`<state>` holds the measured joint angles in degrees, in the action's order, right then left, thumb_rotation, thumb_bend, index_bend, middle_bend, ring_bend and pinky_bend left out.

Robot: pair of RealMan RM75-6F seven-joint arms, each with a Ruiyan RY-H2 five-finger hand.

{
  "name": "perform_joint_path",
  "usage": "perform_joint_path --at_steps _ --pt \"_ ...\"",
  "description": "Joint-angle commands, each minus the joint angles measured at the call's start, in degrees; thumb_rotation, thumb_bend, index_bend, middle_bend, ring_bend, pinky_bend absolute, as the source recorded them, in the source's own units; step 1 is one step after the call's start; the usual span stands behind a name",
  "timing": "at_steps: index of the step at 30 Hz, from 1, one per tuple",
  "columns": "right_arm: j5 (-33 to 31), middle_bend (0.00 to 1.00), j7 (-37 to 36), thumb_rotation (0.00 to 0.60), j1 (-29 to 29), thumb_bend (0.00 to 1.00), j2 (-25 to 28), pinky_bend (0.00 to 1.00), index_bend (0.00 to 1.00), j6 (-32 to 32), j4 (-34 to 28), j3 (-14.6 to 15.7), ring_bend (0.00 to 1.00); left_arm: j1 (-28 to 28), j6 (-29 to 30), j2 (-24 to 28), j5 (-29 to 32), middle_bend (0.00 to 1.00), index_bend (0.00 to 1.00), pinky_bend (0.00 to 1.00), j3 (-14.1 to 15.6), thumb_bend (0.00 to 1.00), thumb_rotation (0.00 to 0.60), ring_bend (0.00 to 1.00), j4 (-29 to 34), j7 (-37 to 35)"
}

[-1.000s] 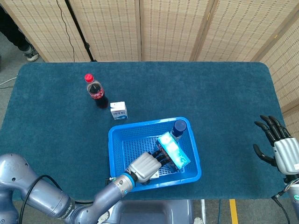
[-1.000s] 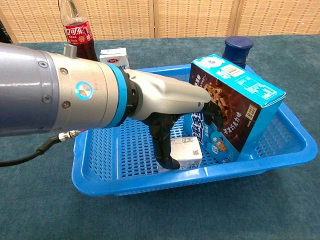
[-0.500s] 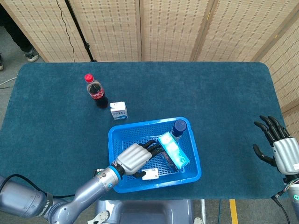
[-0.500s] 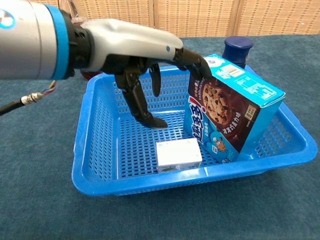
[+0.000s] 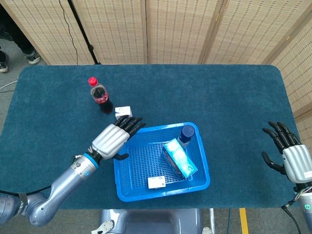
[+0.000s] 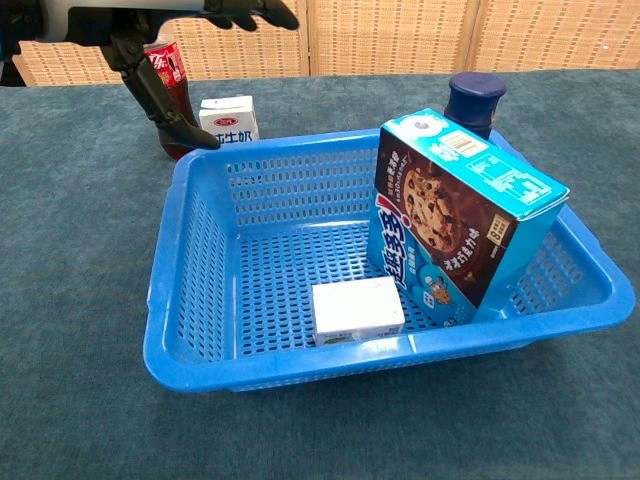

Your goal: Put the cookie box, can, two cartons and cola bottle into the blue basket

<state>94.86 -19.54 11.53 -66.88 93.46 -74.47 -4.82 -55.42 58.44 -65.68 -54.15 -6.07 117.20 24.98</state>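
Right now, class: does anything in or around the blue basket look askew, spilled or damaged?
The cookie box leans tilted inside the blue basket, its top toward the can. The carton in the basket lies on its side. Nothing looks spilled or damaged.

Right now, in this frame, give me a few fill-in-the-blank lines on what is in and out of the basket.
The cookie box leans inside the blue ____.
Beside the cola bottle on the table stands one ____.
The small carton lies ____ the basket.
The left hand holds ____.

Missing: basket; carton; inside; nothing
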Motion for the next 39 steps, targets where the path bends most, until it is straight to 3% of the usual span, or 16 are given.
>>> perform_joint_path --at_steps 1,13,22,32,35,39 --pt "-0.1 0.11 0.0 0.6 0.0 0.39 0.0 0.21 0.17 -0.1 0.0 0.0 0.08 0.1 0.1 -0.5 2.0 0.0 0.0 0.0 -1.0 0.19 0.6 0.0 -5.0 -0.2" --pt "-1.0 0.11 -0.1 0.6 0.4 0.39 -0.2 0.21 0.17 -1.3 0.7 -0.3 0.08 -3.9 -3.1 -4.7 14.4 0.0 0.0 0.0 -3.0 0.19 0.6 0.0 -18.4 6.1" --pt "-1.3 0.11 0.3 0.6 0.6 0.39 -0.6 0.21 0.17 -2.0 1.2 -0.4 0.08 -8.9 -9.4 -11.6 26.0 0.0 0.0 0.0 -3.6 0.19 0.6 0.0 -28.3 9.5" --pt "-2.0 0.11 -0.3 0.6 0.9 0.39 -0.9 0.21 0.17 -2.8 2.0 -0.5 0.08 -11.2 -10.9 -16.0 28.0 0.0 0.0 0.0 -3.9 0.19 0.6 0.0 -33.0 9.3" --pt "-1.7 0.11 -0.7 0.6 1.1 0.39 -0.9 0.21 0.17 -3.0 2.1 -0.4 0.08 -11.6 -11.0 -17.4 28.7 0.0 0.0 0.07 -3.9 0.19 0.6 0.0 -34.6 9.3" --pt "-1.6 0.11 -0.7 0.6 1.1 0.39 -1.0 0.21 0.17 -3.1 2.2 -0.3 0.08 -12.4 -11.1 -19.7 29.9 0.0 0.0 0.31 -3.7 0.2 0.6 0.0 -37.3 10.0"
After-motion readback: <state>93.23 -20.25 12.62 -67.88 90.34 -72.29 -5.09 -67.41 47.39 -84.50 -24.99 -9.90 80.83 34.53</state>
